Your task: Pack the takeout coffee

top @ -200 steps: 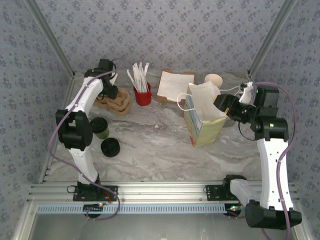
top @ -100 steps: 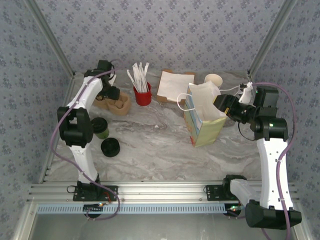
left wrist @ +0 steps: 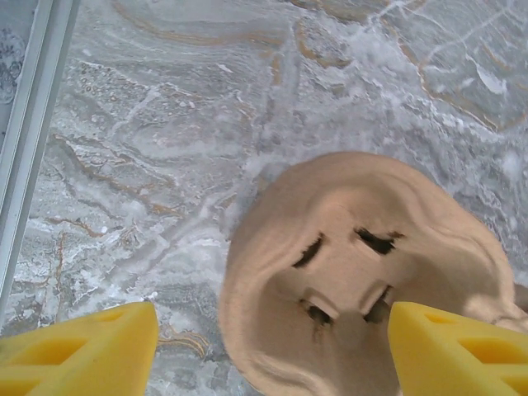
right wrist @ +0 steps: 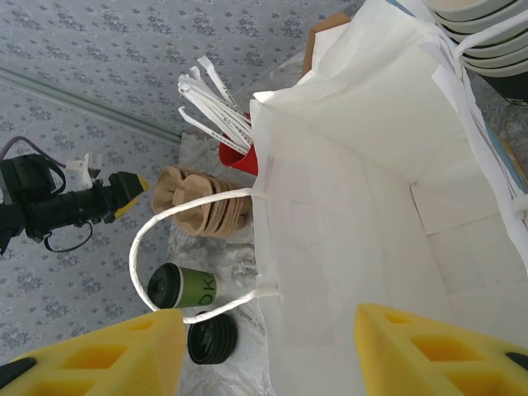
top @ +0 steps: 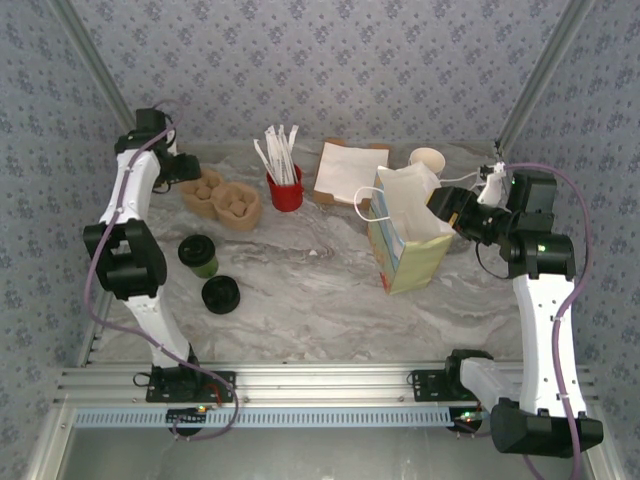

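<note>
Cardboard tray [left wrist: 363,272] lies free beneath your open left gripper [left wrist: 268,351], while your right gripper [right wrist: 268,346], jaws apart, hovers at the mouth of the paper bag [right wrist: 371,165], not holding it.

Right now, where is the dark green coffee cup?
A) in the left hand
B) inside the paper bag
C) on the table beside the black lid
C: the cup stands on the table next to the black lid, left of the paper bag.

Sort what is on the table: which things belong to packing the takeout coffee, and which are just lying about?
Job: green cup, black lid, paper bag, probably cardboard cup tray.
Lying about: red pot of sticks, napkins, white cups.
</note>
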{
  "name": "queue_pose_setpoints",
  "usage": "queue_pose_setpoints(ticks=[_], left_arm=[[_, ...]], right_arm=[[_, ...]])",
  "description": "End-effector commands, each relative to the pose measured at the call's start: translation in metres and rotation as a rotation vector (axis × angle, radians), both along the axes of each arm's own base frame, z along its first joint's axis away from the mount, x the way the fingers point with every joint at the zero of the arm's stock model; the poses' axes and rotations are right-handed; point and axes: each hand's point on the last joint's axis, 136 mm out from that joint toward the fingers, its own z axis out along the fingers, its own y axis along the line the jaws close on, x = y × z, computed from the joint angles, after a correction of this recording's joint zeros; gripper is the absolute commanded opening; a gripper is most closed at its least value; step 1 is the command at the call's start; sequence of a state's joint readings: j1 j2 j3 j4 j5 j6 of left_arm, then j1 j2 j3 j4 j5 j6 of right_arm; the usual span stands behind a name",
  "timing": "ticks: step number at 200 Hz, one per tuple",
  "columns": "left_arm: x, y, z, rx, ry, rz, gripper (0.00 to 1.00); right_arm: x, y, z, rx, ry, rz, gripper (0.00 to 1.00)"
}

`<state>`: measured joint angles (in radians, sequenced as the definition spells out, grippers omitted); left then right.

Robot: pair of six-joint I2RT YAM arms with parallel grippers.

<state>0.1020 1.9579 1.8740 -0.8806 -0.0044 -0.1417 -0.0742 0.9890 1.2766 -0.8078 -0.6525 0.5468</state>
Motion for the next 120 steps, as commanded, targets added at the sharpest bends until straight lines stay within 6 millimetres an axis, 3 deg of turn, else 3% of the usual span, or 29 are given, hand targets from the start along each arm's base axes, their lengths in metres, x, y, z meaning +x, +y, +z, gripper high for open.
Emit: queue_pose_setpoints(ticks=[1,70,120], left_arm=[[0.001,-0.006,0.007,-0.106,-0.042,0.031,0.72],[0.005,-0.004,-0.019,-0.179,-0.038,0.056,0.64],[0.005,-0.006,-0.026,-0.192,-0.030,0.050,0.56]], right_arm=[[0.000,0.004,0.004,0.022,-0.008,0.018,0.59],[0.001,0.004,0.005,0.019,-0.012,0.020,0.59],[0.003,0.004,0.006,0.022,-0.014,0.020,0.59]])
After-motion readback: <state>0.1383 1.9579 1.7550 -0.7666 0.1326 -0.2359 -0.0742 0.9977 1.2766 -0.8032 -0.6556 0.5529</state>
